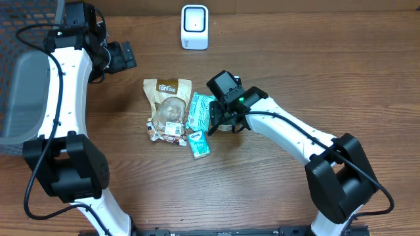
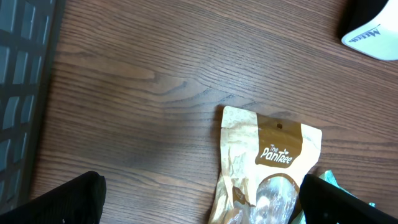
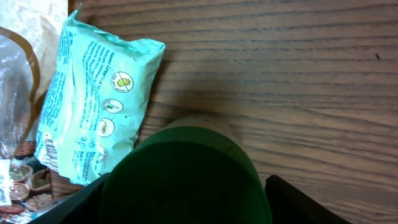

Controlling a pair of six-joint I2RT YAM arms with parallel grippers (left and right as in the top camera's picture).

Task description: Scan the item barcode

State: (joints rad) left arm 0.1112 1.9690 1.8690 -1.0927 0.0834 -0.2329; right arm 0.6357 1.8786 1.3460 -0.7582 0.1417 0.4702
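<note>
Right wrist view: green-lidded jar [image 3: 186,158] between right pincer [image 3: 185,198] fingers, grip unclear.

A brown wood-grain table [image 1: 308,65] fills the left wrist view, a grey bin [image 1: 23,92] at its left edge.

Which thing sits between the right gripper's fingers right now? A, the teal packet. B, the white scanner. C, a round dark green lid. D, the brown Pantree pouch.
C: the right wrist view shows a round dark green lid between the right gripper's fingers, while the teal packet lies off to one side, outside them.
</note>
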